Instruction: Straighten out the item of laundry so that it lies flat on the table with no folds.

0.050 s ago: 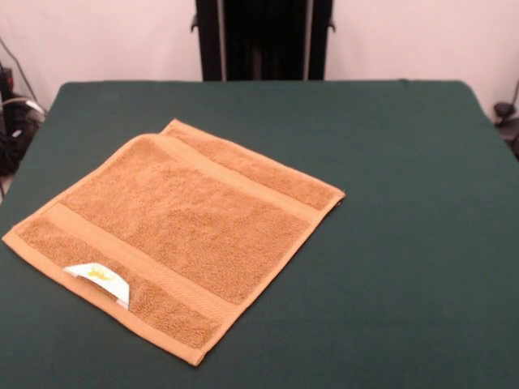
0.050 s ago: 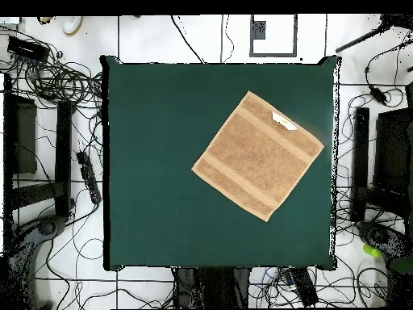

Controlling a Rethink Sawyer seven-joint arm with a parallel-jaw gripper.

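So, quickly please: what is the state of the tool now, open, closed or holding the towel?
Tool: not visible in either view, so its state cannot be told; nothing holds the towel.

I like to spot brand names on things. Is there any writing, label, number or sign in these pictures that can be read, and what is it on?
No text can be read.
Tag on the towel: white with a small yellow mark, too blurred to read as words.
Table: no writing or signs show on it.
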